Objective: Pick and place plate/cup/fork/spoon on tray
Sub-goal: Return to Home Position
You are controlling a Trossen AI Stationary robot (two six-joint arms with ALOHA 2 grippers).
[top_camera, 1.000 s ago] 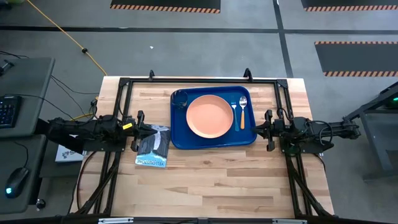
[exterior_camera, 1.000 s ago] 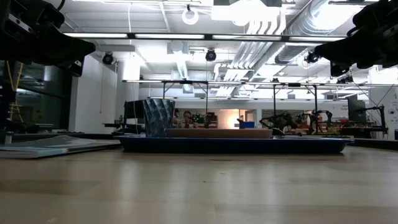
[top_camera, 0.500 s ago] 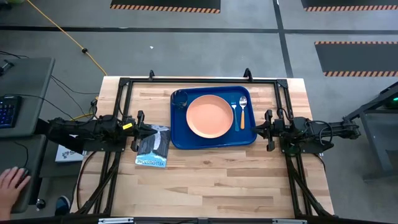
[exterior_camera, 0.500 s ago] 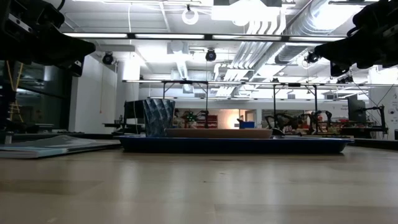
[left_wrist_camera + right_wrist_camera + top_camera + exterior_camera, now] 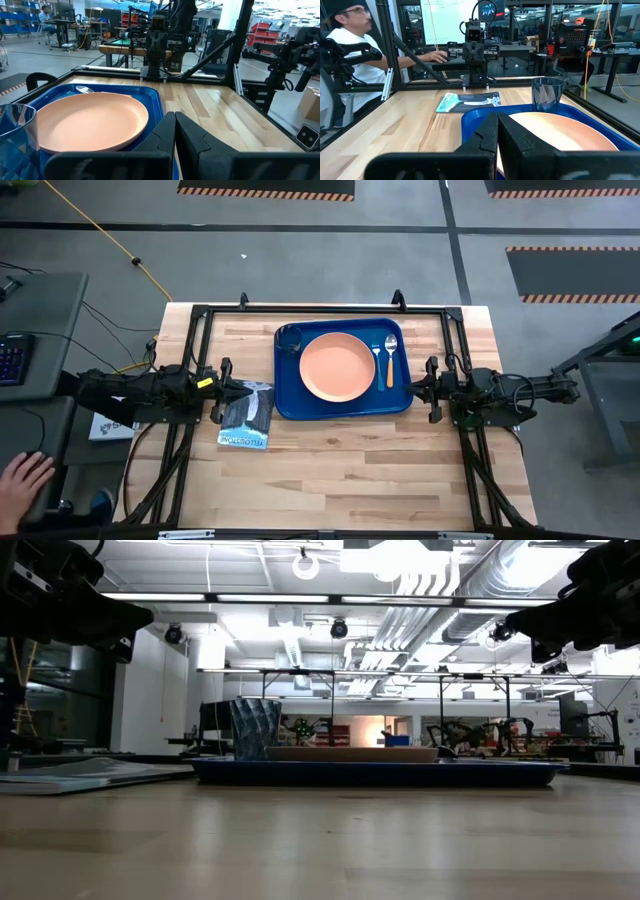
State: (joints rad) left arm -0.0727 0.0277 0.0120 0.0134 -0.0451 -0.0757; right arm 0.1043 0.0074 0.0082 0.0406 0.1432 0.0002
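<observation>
Sitting between left pincer (image 5: pixel 230 390) and right pincer (image 5: pixel 420 388), both pressed together: tray (image 5: pixel 345 409), touching neither.

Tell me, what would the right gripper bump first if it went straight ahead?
Most likely the left gripper: the right gripper points straight at it. It hangs above the table, so it would pass over the tray.
</observation>
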